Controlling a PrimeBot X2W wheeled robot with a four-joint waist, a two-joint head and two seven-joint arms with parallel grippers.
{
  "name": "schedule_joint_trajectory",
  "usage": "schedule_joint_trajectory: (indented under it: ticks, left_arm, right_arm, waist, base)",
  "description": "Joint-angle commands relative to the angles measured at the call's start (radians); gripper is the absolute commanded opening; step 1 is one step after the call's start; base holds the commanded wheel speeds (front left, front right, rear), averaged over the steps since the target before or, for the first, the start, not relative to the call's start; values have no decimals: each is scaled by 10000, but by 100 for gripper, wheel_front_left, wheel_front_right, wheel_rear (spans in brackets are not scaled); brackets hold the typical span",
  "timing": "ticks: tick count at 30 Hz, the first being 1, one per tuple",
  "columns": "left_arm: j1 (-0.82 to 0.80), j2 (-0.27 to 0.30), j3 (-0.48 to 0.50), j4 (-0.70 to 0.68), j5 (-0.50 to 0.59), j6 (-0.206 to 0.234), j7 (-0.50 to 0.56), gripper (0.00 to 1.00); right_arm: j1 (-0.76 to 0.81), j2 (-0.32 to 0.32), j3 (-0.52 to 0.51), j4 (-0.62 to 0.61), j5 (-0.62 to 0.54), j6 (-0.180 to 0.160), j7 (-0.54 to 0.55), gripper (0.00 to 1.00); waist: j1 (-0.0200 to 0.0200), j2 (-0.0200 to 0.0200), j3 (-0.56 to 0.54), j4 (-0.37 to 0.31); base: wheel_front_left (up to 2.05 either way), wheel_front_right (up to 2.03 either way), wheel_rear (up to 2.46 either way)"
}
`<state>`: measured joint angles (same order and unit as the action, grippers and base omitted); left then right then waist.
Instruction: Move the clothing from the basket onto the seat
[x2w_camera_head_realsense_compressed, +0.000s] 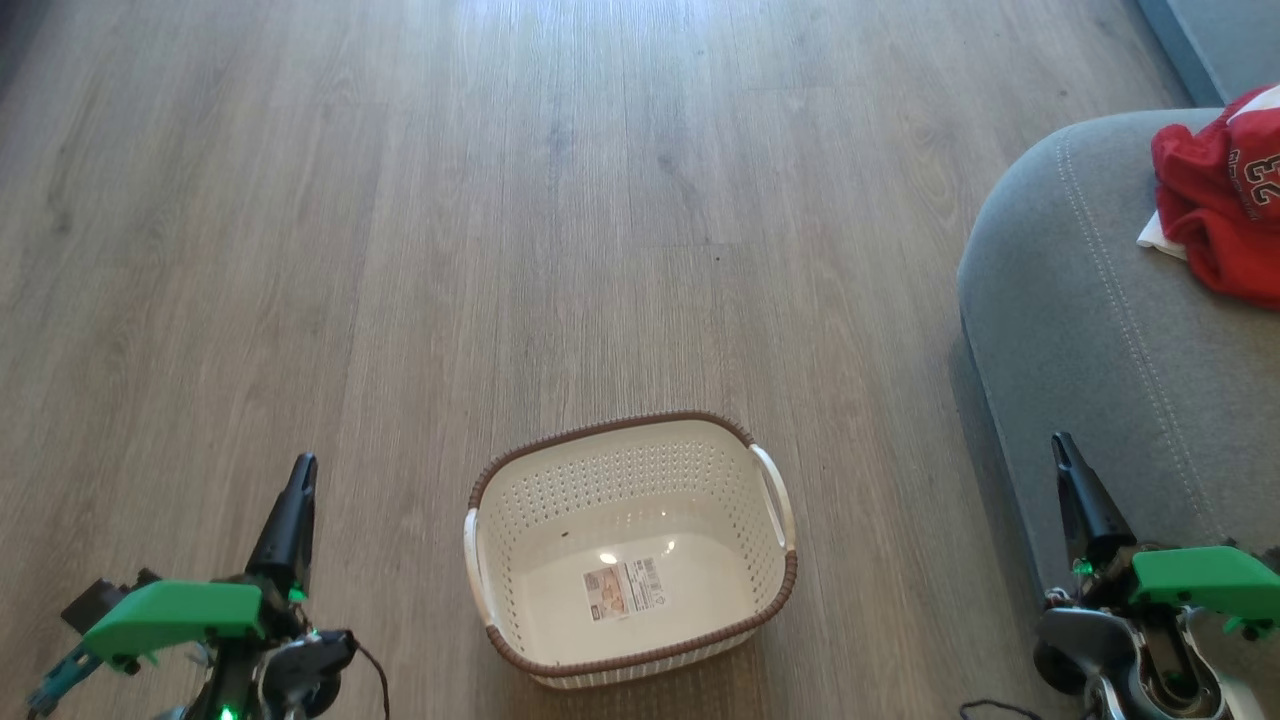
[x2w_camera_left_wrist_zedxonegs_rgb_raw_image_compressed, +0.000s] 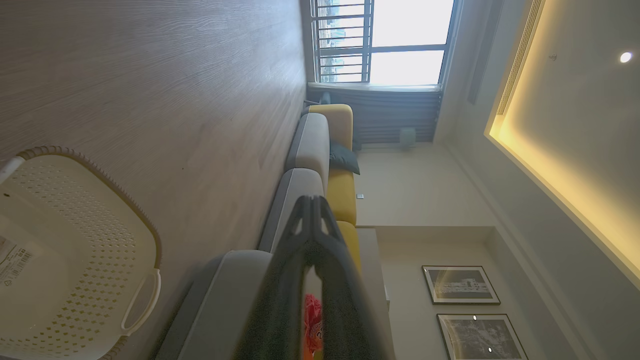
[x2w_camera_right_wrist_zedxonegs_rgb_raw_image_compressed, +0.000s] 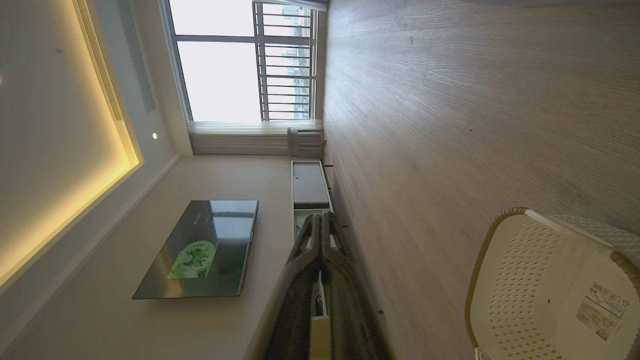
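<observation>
The red clothing (x2w_camera_head_realsense_compressed: 1215, 215) lay heaped on the grey seat (x2w_camera_head_realsense_compressed: 1090, 330), while the basket (x2w_camera_head_realsense_compressed: 620, 470) stood empty on the floor (x2w_camera_head_realsense_compressed: 400, 250). The left gripper (x2w_camera_head_realsense_compressed: 303, 468) and right gripper (x2w_camera_head_realsense_compressed: 1062, 450) flanked it, both pinched shut on nothing, the job seemingly done.

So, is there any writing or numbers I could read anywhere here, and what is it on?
"23": on the red clothing lying on the grey seat.
Curved lettering beside it: too small to read.
Paper label in the basket: print too small to read.
Characters on the TV screen: blurred, unreadable.
</observation>
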<state>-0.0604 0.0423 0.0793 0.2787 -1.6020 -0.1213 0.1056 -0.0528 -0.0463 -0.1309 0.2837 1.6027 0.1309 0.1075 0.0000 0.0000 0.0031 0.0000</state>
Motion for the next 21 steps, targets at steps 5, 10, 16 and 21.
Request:
schedule_joint_trajectory:
  ticks: [5,10,16,21]
  left_arm:
    - [-476,79,344,-335,-67,-94,76,0]
    - [-476,79,344,-335,-67,-94,76,0]
    - [-476,79,344,-335,-67,-94,76,0]
    - [-476,79,344,-336,-67,-94,76,0]
  right_arm:
    - [-551,-39,172,-389,60,-2,56,0]
    - [-551,-39,172,-389,60,-2,56,0]
    - [-551,-39,172,-389,60,-2,56,0]
    - [-551,-39,172,-389,60,-2,56,0]
  waist:
    - [0,0,0,0]
    - [0,0,0,0]
    - [0,0,0,0]
    - [0,0,0,0]
  base:
    - [0,0,0]
    - [0,0,0]
    - [0,0,0]
    - [0,0,0]
